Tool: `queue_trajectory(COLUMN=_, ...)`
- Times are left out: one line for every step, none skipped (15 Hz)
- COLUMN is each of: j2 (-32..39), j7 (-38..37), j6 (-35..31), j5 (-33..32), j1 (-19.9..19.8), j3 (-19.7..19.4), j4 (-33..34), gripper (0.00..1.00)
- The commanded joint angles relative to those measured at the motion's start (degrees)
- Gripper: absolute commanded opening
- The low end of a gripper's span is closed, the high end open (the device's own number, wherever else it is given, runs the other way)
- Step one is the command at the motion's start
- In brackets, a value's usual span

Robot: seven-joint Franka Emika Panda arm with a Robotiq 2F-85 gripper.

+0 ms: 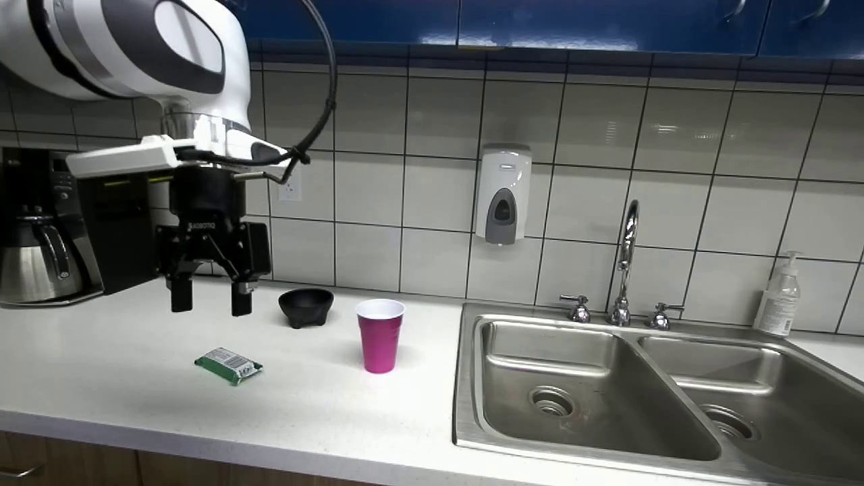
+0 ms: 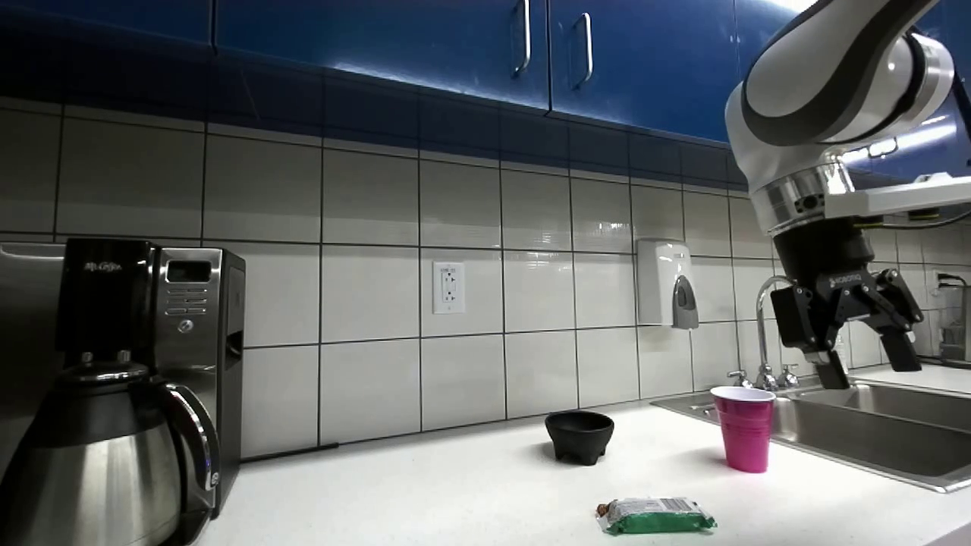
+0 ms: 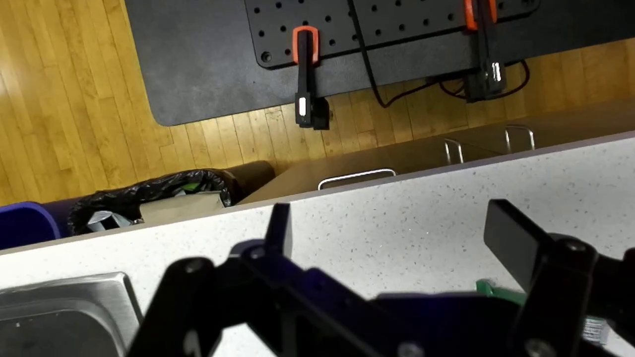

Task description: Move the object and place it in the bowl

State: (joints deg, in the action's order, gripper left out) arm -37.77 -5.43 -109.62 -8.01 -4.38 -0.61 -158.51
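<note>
The object, a small flat green packet with a pale printed top, lies on the white counter in both exterior views. Part of the packet shows in the wrist view, mostly hidden behind my right-hand finger. The bowl, low, round and black on short feet, stands behind the packet near the tiled wall in both exterior views. It is out of the wrist view. My gripper is open and empty, raised above the counter. It also shows open in an exterior view and in the wrist view.
A pink cup stands right of the bowl, between it and the steel sink. A coffee maker with a steel carafe stands at the counter's other end. A faucet rises behind the sink. Blue cabinets hang above.
</note>
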Motion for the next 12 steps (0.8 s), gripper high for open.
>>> queue_trajectory(j2=5.4, j7=0.9, j6=-5.6, j5=-2.2, j1=0.5, j3=0.8, j4=-0.2, gripper=1.00)
queue_trajectory(j2=7.0, j7=1.1, j6=-6.9, j5=-2.7, j1=0.6, j3=0.8, j4=0.1, gripper=1.00)
queue_trajectory(j2=8.3, j7=1.7, j6=-7.9, j5=-3.0, j1=0.8, j3=0.7, j4=0.4, gripper=1.00)
queue_trajectory(j2=9.9, j7=2.5, j6=-9.1, j5=-3.6, j1=1.0, j3=0.7, j4=0.7, gripper=1.00)
queue_trajectory(j2=11.5, j7=3.3, j6=-10.5, j5=-4.4, j1=1.2, j3=0.8, j4=1.0, gripper=1.00)
queue_trajectory(j2=13.1, j7=4.5, j6=-11.8, j5=-5.2, j1=1.5, j3=0.7, j4=1.4, gripper=1.00)
queue_trajectory(j2=14.5, j7=5.5, j6=-13.2, j5=-6.0, j1=1.8, j3=0.8, j4=1.7, gripper=1.00)
queue_trajectory(j2=15.8, j7=6.8, j6=-14.3, j5=-6.7, j1=2.1, j3=0.7, j4=2.1, gripper=1.00)
queue_trajectory(j2=17.3, j7=7.8, j6=-15.2, j5=-7.6, j1=2.3, j3=0.8, j4=2.7, gripper=1.00)
queue_trajectory(j2=18.8, j7=9.1, j6=-16.0, j5=-8.1, j1=2.6, j3=0.7, j4=3.3, gripper=1.00)
queue_trajectory(j2=20.1, j7=10.3, j6=-16.7, j5=-8.8, j1=2.9, j3=0.7, j4=3.9, gripper=1.00)
queue_trajectory(j2=21.5, j7=11.7, j6=-17.1, j5=-9.4, j1=3.2, j3=0.7, j4=4.7, gripper=1.00)
